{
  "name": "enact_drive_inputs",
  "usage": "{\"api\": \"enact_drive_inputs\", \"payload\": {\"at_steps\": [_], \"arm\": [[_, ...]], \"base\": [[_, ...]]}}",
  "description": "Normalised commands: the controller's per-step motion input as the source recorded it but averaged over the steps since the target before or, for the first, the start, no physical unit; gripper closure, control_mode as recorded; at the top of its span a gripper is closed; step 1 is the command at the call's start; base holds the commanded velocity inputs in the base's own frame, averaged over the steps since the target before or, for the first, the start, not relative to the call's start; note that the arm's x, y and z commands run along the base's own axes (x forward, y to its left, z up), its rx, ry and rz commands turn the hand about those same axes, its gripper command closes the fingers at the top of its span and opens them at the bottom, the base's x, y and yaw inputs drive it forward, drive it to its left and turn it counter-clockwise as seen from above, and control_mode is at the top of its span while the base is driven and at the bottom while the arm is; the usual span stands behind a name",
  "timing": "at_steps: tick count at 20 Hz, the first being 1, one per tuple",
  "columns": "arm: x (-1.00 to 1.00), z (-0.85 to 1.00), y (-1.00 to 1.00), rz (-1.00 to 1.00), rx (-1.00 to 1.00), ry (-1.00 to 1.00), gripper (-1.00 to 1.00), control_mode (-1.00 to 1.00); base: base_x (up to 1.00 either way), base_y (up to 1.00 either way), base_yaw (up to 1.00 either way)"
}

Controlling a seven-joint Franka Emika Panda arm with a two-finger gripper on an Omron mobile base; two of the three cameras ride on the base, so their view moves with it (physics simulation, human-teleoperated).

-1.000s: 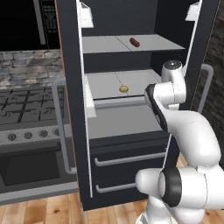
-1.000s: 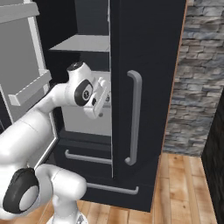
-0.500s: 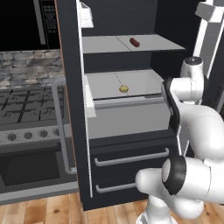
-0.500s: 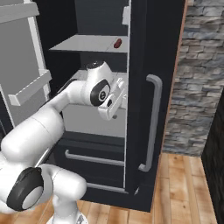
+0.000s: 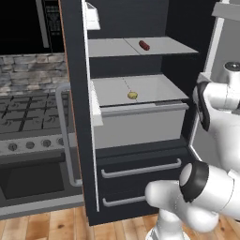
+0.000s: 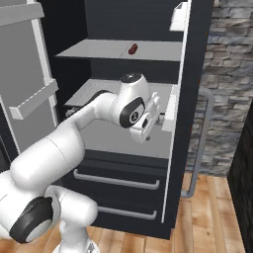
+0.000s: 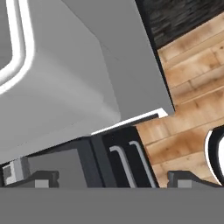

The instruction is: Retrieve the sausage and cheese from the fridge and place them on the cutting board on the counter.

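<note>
A: Where are your two items?

B: Both sit inside the open fridge [image 5: 140, 154]; the sausage [image 5: 144, 45] lies on the upper shelf [image 5: 168, 46], and the cheese [image 5: 132, 95] on the shelf below (a pale lump near its front edge).

A: And your gripper [image 7: 111, 177]?

B: Its fingers [image 7: 41, 178] stand wide apart with nothing between them; in the right base view the hand is at the inner face of the right door [image 6: 190, 99], level with the lower shelf.
</note>
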Motion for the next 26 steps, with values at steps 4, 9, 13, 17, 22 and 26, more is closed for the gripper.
{"api": "enact_drive_inputs", "payload": {"at_steps": [4,9,13,17,22,26], "arm": [[-0.21,0.0,0.18,0.21,-0.01,-0.07,-1.0,-1.0],[-0.14,-0.01,0.7,0.38,-0.09,-0.01,-1.0,-1.0],[-0.13,-0.01,0.79,0.38,-0.18,0.0,-1.0,-1.0],[-0.08,-0.06,0.73,0.42,-0.18,0.0,-1.0,-1.0],[-0.15,-0.23,0.45,0.73,-0.25,0.0,-1.0,-1.0],[-0.21,-0.33,0.34,0.84,-0.31,0.0,-1.0,-1.0]], "base": [[0.0,0.0,0.0],[0.0,0.0,0.0],[0.0,0.0,0.0],[0.0,0.0,0.0],[0.0,0.0,0.0],[0.0,0.0,0.0]]}}
